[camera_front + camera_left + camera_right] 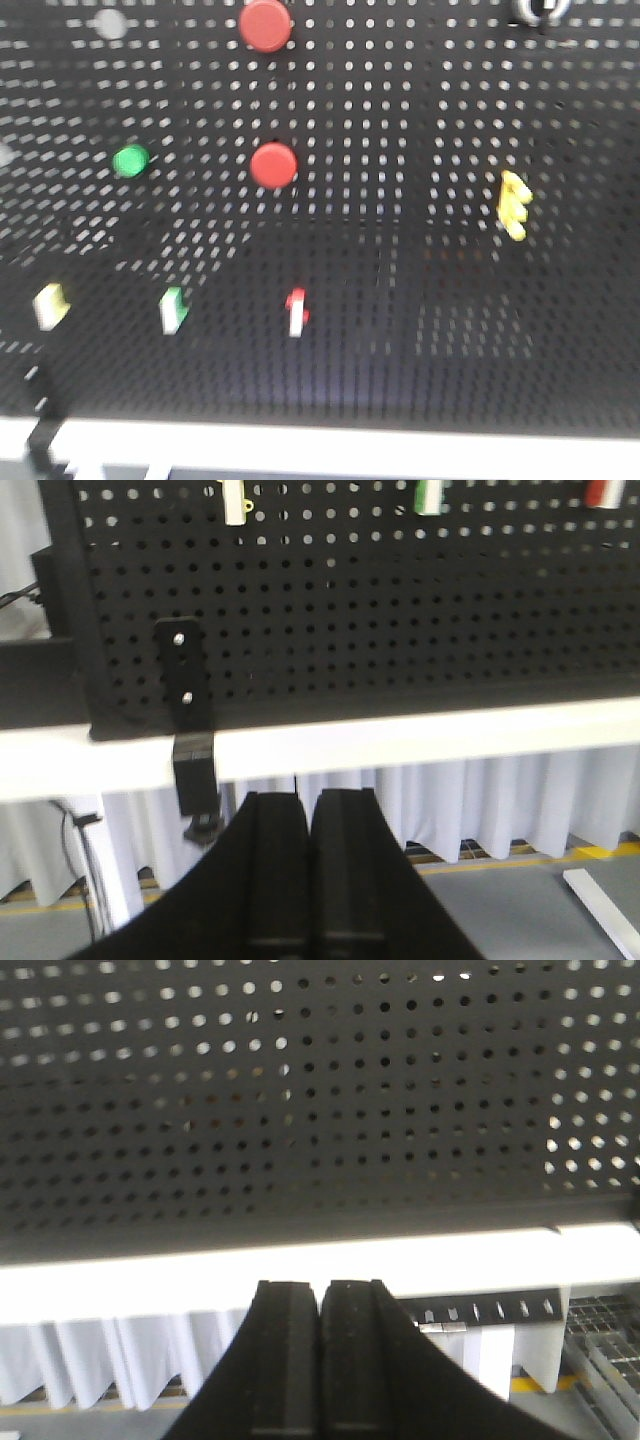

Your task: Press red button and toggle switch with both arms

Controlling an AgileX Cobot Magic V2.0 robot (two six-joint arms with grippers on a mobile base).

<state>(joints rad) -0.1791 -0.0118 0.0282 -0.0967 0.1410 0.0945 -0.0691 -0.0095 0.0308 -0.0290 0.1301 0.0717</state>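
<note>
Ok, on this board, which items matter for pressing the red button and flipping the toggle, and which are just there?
For the job:
larger red button
toggle switch
left gripper and right gripper, both shut

Just there:
smaller red button
green button
yellow switch
white red-tipped switch

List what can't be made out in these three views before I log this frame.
Toggle switch: front view, cut off by the top edge; lever position unreadable.
Red button: front view, blurred; pressed or not, cannot tell.
Left gripper and right gripper: shut in their wrist views, not identifiable in the front view, so their position relative to either control is unknown.
</note>
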